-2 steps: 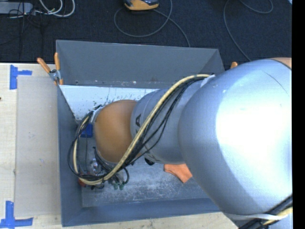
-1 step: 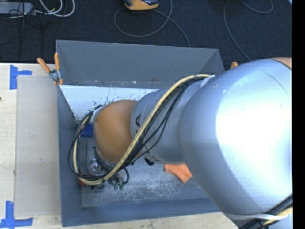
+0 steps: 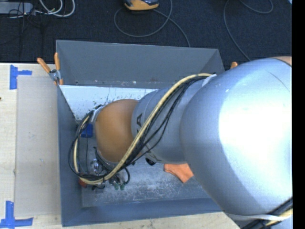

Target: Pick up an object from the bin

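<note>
Which thing is being picked cannot be made out. A flat orange scrap (image 3: 177, 171) lies loose on the bin (image 3: 138, 61) floor toward 4 o'clock, partly under the arm (image 3: 228, 137). The arm reaches deep toward 8 o'clock, probably to work that corner. Its orange cover (image 3: 112, 128) and cables (image 3: 76, 151) hide the fingers, so I cannot tell whether they are open or closed.

Single cam above, angled down on bin (image 3: 138, 61); arm (image 3: 238, 137) enters right.
</note>
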You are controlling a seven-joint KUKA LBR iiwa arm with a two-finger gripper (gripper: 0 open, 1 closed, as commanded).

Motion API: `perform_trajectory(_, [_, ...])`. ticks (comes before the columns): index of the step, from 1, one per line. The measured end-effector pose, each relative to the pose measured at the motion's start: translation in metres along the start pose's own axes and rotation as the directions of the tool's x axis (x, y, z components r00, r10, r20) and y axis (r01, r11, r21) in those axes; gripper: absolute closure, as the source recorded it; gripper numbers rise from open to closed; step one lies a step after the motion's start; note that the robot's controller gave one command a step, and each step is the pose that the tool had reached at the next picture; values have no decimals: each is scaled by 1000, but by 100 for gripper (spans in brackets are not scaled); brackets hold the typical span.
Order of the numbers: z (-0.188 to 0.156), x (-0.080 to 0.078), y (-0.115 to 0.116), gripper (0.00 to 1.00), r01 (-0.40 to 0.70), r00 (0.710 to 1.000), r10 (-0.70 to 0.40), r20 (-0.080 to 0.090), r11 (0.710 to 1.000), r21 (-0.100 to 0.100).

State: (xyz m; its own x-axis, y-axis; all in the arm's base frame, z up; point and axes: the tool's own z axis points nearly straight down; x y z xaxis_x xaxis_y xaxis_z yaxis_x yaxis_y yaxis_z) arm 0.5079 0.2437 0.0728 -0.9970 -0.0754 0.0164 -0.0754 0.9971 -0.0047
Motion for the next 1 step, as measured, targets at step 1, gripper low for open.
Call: perform_trajectory(1, [-21,2,-1,100,0,1000,0,-6,1000,2])
